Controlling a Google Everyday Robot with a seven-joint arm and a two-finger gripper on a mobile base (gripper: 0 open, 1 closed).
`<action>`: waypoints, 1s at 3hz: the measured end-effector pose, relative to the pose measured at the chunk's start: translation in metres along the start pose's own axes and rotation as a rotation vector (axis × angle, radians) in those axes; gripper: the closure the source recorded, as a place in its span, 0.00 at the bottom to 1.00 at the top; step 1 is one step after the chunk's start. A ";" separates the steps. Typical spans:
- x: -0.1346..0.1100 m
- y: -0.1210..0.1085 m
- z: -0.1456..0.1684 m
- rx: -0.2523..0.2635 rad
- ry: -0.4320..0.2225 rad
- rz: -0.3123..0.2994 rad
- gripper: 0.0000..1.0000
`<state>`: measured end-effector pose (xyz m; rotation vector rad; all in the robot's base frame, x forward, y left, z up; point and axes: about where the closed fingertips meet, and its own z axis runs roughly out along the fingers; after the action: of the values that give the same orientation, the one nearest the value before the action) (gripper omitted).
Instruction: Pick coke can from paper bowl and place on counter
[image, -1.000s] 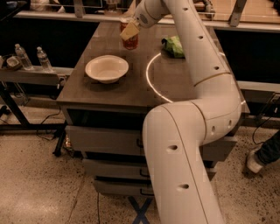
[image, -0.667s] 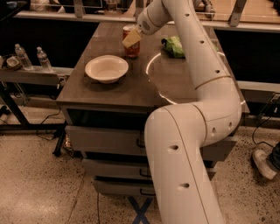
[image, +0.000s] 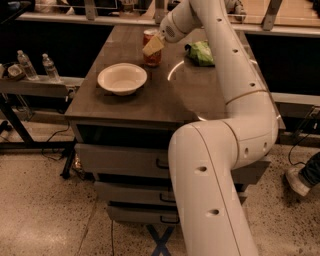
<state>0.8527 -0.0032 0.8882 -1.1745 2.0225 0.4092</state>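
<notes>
The coke can (image: 150, 55) stands upright on the counter (image: 145, 102), just behind and to the right of the paper bowl (image: 122, 78). The bowl is empty and sits at the counter's left side. My gripper (image: 154, 45) reaches down from the upper right and is opening around the can's upper part; one yellowish finger pad (image: 153, 45) covers the can's front. The can's base is at or very near the countertop. The thin white circle mark (image: 172, 70) lies right of the can.
A green crumpled bag (image: 201, 53) lies on the counter to the right of the can. Two clear water bottles (image: 26, 65) stand on a low shelf at the left. My arm fills the right foreground. Grey drawers (image: 125, 160) are below the counter.
My gripper has lowered the coke can from above the counter down to the countertop, a little nearer to me. The bowl has not moved.
</notes>
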 end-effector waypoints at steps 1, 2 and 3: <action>-0.010 0.010 -0.017 -0.049 -0.065 0.012 0.00; -0.022 0.021 -0.041 -0.099 -0.125 0.004 0.00; -0.031 0.022 -0.105 -0.103 -0.213 -0.022 0.00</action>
<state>0.7968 -0.0355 0.9787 -1.1621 1.8218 0.6073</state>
